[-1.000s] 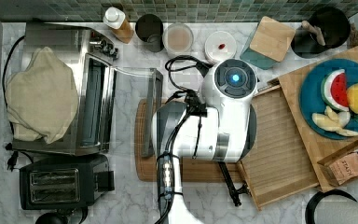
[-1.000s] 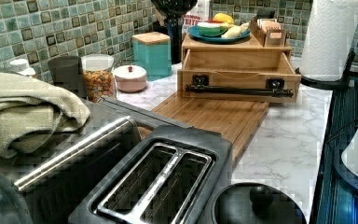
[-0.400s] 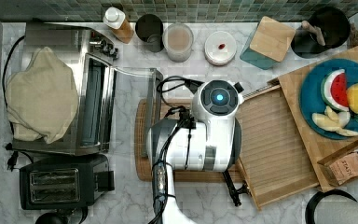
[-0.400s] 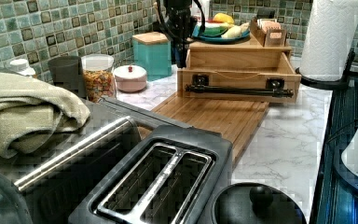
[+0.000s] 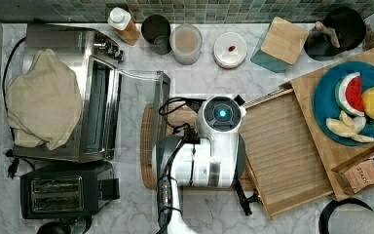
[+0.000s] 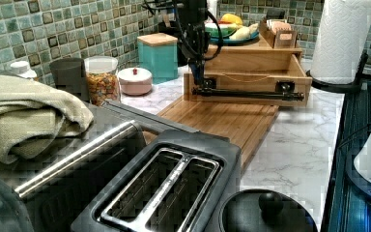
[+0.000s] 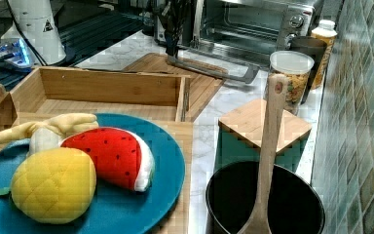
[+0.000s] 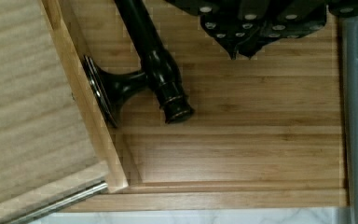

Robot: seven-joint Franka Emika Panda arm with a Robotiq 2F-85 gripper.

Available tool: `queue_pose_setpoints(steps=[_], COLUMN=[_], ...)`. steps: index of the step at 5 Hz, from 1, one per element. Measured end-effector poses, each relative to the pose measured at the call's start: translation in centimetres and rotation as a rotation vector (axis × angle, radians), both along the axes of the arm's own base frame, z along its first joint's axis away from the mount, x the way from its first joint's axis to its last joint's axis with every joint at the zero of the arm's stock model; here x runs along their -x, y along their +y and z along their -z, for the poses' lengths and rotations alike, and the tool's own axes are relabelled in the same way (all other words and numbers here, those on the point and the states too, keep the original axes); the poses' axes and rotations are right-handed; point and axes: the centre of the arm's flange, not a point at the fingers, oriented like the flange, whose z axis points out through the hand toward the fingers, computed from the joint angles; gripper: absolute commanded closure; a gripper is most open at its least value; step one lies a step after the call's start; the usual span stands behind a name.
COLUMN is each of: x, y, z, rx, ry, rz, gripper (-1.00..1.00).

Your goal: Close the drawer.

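Hanging over the flat rounded-corner bamboo cutting board, the black gripper of the white robot arm sits just in front of the drawer's face, at the end of the handle on the left view's left. Its two fingertips appear pressed together with nothing between them, close beside the bar but apart from it in the wrist view. The wide, shallow light-bamboo drawer with its ribbed floor is pulled well out from under the bamboo stand, its front edge meeting the cutting board. Its black bar handle runs along the front on two round mounts. On top of the stand rests a blue plate with toy fruit. A silver toaster oven stands with its glass door dropped open beyond the board.
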Motion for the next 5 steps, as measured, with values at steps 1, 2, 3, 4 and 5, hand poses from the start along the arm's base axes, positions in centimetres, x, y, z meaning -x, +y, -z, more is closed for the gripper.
queue_pose_setpoints(steps=[1,2,3,4,5], x=[1.4,2.8,4.3,5.3,5.8], y=[0.0,0.0,-0.1,0.0,-0.1], z=[1.0,1.3,1.2,1.3,2.2], rx=[-0.009,-0.006,0.006,0.013,0.013], ry=[0.004,0.024,0.032,0.037,0.034], rz=[-0.084,-0.100,-0.112,-0.124,-0.124], gripper=[1.00,1.00,1.00,1.00,1.00])
